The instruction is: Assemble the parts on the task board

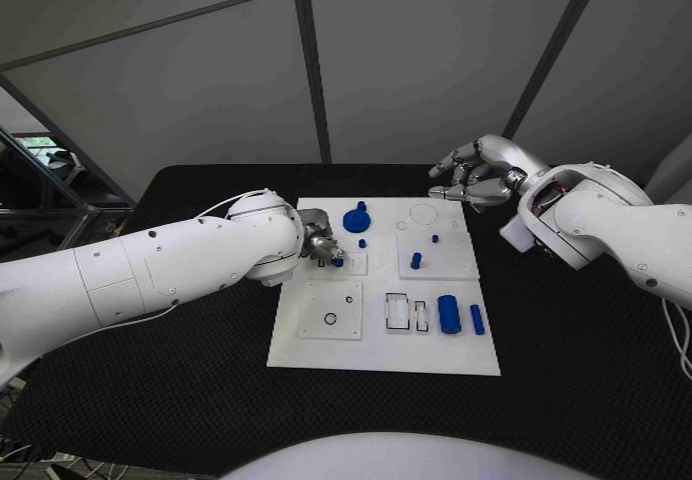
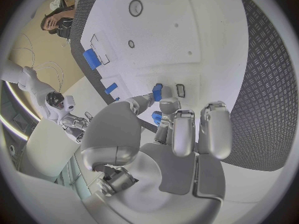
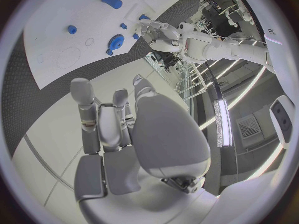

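The white task board (image 1: 329, 350) lies mid-table. My left hand (image 1: 320, 243) hovers low over its left middle and pinches a small blue part (image 1: 338, 262) between thumb and fingertips; the same blue part (image 2: 157, 91) shows at the fingertips in the left wrist view. My right hand (image 1: 483, 170) hangs above the board's far right corner, fingers loosely bent and holding nothing. On the board stand a blue gear-like piece (image 1: 356, 218) and short blue pegs (image 1: 415, 260). A thick blue cylinder (image 1: 449, 314) and a slim blue bar (image 1: 476, 319) lie near the right edge.
The board (image 3: 56, 40) has rectangular slots (image 1: 398, 312) and a raised plate with a small ring hole (image 1: 330, 319) at its near left. Black table (image 1: 577, 350) surrounds the board. A dark frame post (image 1: 312, 70) rises behind the table.
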{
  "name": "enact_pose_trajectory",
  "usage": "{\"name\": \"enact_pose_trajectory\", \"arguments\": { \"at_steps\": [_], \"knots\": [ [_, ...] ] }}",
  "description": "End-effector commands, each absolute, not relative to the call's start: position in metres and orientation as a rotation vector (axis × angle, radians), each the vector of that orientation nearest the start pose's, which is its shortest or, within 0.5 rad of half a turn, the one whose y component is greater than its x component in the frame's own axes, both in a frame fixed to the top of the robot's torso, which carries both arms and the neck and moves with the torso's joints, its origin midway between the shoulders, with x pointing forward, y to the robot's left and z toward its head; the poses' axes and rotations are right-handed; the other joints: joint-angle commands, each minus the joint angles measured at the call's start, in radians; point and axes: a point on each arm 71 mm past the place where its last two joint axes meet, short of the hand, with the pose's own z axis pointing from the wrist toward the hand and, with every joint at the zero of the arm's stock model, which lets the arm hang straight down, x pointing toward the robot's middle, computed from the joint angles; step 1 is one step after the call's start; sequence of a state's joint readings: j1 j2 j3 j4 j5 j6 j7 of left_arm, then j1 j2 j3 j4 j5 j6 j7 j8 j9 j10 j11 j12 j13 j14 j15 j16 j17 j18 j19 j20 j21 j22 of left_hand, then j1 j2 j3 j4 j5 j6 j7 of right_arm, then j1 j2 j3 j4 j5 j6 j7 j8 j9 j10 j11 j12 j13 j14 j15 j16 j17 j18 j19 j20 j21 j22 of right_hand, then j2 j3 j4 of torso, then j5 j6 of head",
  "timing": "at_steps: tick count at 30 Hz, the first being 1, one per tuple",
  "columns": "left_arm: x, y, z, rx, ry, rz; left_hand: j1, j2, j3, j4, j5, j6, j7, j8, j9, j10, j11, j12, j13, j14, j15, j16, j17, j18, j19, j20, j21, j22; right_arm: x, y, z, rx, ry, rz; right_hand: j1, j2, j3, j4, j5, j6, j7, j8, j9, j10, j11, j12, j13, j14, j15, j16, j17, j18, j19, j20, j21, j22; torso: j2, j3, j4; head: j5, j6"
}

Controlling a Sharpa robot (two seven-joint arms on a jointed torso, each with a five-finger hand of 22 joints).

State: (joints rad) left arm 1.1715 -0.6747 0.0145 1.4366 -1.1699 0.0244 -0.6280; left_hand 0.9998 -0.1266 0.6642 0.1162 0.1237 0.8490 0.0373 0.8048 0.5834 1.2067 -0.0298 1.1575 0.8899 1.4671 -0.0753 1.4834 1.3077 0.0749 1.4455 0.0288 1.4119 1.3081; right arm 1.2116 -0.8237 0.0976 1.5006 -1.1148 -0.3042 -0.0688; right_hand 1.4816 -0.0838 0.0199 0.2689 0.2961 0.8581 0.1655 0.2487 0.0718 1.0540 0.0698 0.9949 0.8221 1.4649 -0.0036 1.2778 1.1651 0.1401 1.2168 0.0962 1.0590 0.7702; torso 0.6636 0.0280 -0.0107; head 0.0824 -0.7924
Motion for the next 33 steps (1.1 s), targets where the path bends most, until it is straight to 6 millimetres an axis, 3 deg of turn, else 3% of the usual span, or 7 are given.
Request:
{"name": "enact_pose_trajectory", "arguments": {
  "at_steps": [1,23,33],
  "knots": [
    [0.4934,0.1614,-0.2260,-0.198,2.240,-0.343,-0.018,0.002,-0.016,0.008,-0.005,0.011,0.001,0.002,0.000,0.008,0.002,0.006,0.004,0.073,-0.007,0.002,0.156,-0.023,0.008,0.002,0.007,0.059,0.5089,-0.2005,-0.1306,0.184,1.615,0.878,0.000,0.009,-0.005,0.004,0.006,-0.001,-0.006,0.003,0.000,0.001,0.001,-0.005,-0.002,0.003,-0.005,-0.004,-0.001,0.007,0.003,0.000,-0.005,-0.003,0.000,0.0003,-0.0004,-0.001,0.000],
    [0.4960,0.1615,-0.2266,-0.210,2.233,-0.337,-0.067,0.005,-0.117,0.049,-0.007,0.029,-0.003,0.009,-0.001,0.019,-0.001,0.021,0.020,0.073,-0.011,0.002,0.157,-0.026,0.016,-0.002,0.013,0.072,0.5089,-0.2011,-0.1307,0.185,1.616,0.876,-0.005,0.011,-0.008,0.009,0.006,-0.003,-0.005,0.004,-0.001,-0.001,0.002,-0.006,-0.005,0.002,-0.005,-0.008,-0.005,0.007,0.002,0.000,-0.010,-0.008,0.001,-0.0015,0.0013,-0.007,0.001],
    [0.4957,0.1669,-0.2241,-0.227,2.215,-0.341,-0.098,-0.003,-0.244,0.101,-0.008,0.029,-0.003,0.009,-0.004,0.016,0.000,0.022,0.019,0.073,-0.010,0.002,0.157,-0.026,0.016,-0.002,0.010,0.073,0.5089,-0.2021,-0.1307,0.185,1.615,0.875,-0.008,0.011,-0.010,0.011,0.006,-0.004,-0.005,0.004,-0.001,-0.004,0.002,-0.008,-0.008,0.002,-0.004,-0.011,-0.007,0.008,0.000,0.000,-0.014,-0.014,0.000,-0.0024,0.0021,-0.009,0.004]
  ]
}}
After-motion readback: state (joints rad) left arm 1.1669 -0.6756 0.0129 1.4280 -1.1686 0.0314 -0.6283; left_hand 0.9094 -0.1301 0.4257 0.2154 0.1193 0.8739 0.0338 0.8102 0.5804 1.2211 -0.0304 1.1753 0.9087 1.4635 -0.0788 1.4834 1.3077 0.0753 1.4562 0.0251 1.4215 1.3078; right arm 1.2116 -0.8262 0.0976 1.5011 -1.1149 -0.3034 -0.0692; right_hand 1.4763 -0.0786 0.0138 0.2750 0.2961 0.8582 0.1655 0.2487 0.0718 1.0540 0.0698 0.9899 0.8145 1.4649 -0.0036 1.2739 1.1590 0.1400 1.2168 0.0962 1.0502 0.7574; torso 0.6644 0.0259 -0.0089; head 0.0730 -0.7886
